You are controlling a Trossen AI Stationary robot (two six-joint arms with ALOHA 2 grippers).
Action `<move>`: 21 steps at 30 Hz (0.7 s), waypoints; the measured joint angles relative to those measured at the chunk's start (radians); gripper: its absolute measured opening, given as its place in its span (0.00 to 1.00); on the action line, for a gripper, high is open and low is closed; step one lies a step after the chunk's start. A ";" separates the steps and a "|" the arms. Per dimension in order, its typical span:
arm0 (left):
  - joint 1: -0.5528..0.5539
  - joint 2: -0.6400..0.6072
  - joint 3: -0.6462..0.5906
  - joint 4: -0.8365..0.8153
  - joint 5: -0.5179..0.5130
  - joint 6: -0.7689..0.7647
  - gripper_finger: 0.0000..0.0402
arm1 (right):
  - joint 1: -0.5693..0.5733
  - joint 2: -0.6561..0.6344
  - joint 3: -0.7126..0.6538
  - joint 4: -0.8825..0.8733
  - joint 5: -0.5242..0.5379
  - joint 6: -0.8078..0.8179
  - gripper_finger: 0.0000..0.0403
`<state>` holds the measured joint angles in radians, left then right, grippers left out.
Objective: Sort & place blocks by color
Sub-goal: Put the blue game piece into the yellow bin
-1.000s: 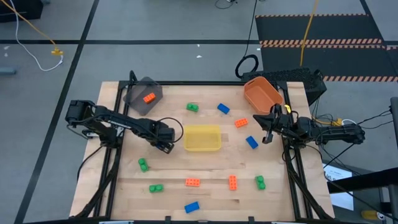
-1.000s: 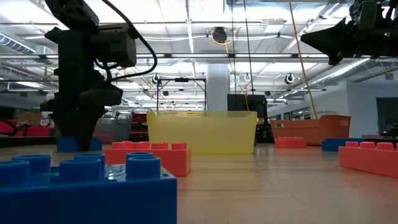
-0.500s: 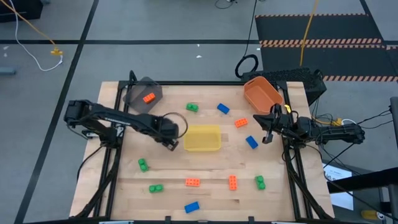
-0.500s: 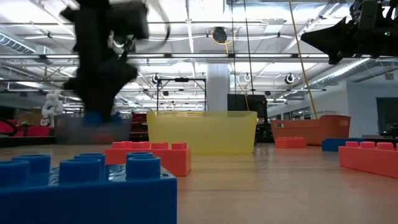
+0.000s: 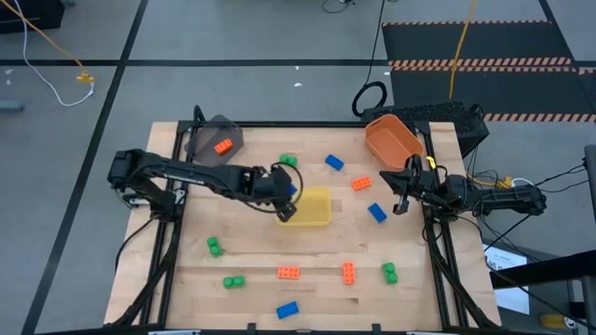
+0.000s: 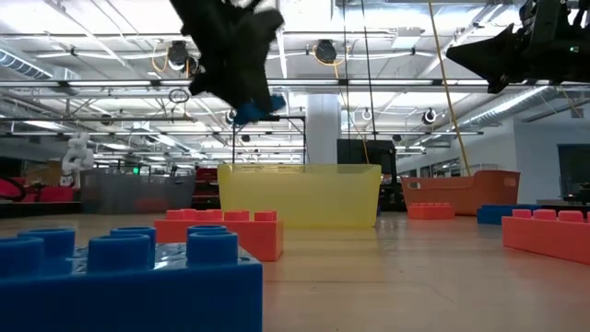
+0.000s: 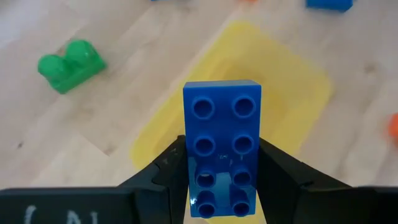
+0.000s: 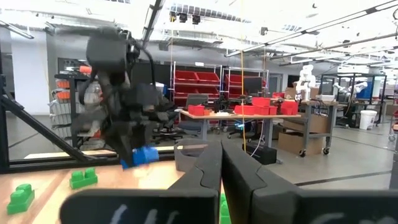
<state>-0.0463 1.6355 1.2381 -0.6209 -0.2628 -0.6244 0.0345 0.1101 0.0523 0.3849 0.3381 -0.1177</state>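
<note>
Now the left gripper clamps a blue block between its jaws — over the yellow bin's left edge; right gripper shut, empty.

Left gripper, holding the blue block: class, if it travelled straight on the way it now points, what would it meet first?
Most likely the yellow bin: the left gripper with its blue block points at it, though depth is unclear.

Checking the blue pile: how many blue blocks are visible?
4: one in the left pincer over the yellow bin, block; others at. More may be hidden.
</note>
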 joint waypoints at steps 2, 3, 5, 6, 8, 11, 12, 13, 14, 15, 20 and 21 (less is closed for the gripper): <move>0.002 0.042 -0.002 -0.011 0.016 0.013 0.35 | 0.000 0.000 0.000 0.001 0.000 -0.001 0.00; 0.004 0.058 -0.002 -0.013 0.028 0.017 0.35 | 0.000 0.000 0.000 0.001 0.000 -0.002 0.00; 0.009 0.082 -0.002 -0.010 0.050 0.019 0.35 | 0.000 0.000 0.000 0.000 0.000 -0.003 0.00; 0.010 0.092 -0.002 -0.006 0.055 0.021 0.36 | 0.000 0.000 0.000 0.000 0.000 -0.003 0.00; 0.013 0.101 -0.002 -0.002 0.057 0.025 0.42 | 0.000 0.000 0.000 -0.001 0.000 -0.003 0.00; 0.014 0.093 0.000 0.026 0.036 0.028 0.58 | 0.000 0.000 0.000 -0.001 0.000 -0.007 0.00; 0.014 0.089 0.000 0.033 0.034 0.033 0.62 | 0.000 0.000 0.000 -0.002 0.000 -0.010 0.00; 0.014 0.088 0.000 0.034 0.034 0.041 0.67 | 0.000 0.000 0.000 -0.003 0.000 -0.011 0.00; 0.014 0.087 0.000 0.043 0.034 0.043 0.71 | 0.000 0.000 0.000 -0.005 0.000 -0.011 0.00; 0.014 0.087 0.000 0.055 0.034 0.044 0.74 | 0.000 0.000 0.000 -0.009 0.000 -0.011 0.00; 0.014 0.087 0.022 0.048 0.033 0.048 0.82 | 0.000 0.000 0.000 -0.013 0.005 -0.008 0.00; 0.014 0.087 0.036 0.047 0.028 0.063 0.82 | 0.000 0.000 0.000 -0.006 0.005 -0.027 0.00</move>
<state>-0.0326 1.7222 1.2743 -0.5742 -0.2343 -0.5618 0.0345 0.1101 0.0525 0.3785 0.3431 -0.1446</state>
